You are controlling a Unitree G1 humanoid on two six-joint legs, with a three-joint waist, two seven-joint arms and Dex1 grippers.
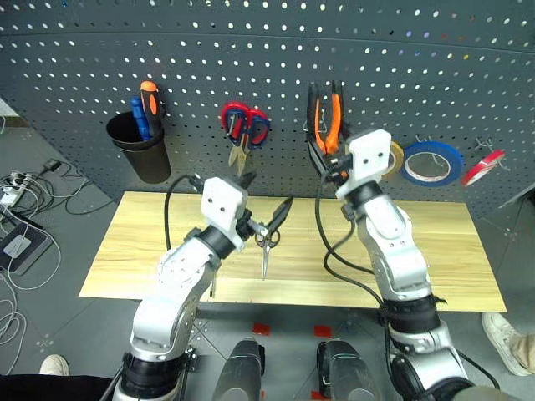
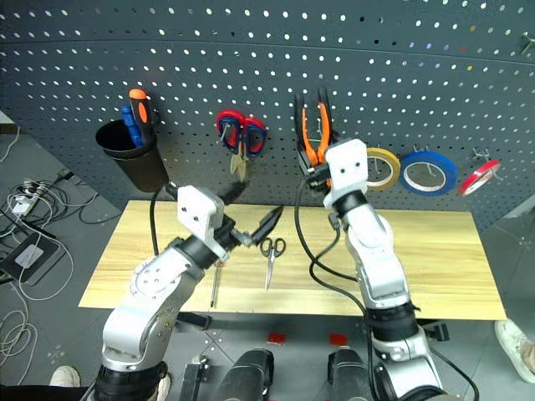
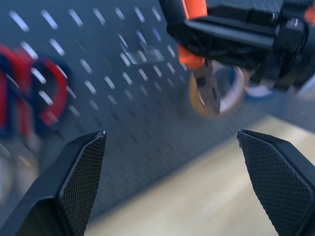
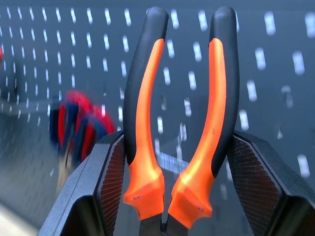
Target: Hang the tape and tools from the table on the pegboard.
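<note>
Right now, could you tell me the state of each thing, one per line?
pliers: held in right claw, handles up, at pegboard
left claw: open, empty
scissors: lying on table
red-handled screwdriver: lying on table
yellowish tape: hanging on pegboard

Three tape rolls are hanging on the pegboard: one yellowish-tan tape, one blue roll and one red roll. One pair of pliers, one pair of red-handled snips and one pair of scissors are showing. Two screwdrivers are standing in one black cup, and one more is lying on the table.
</note>
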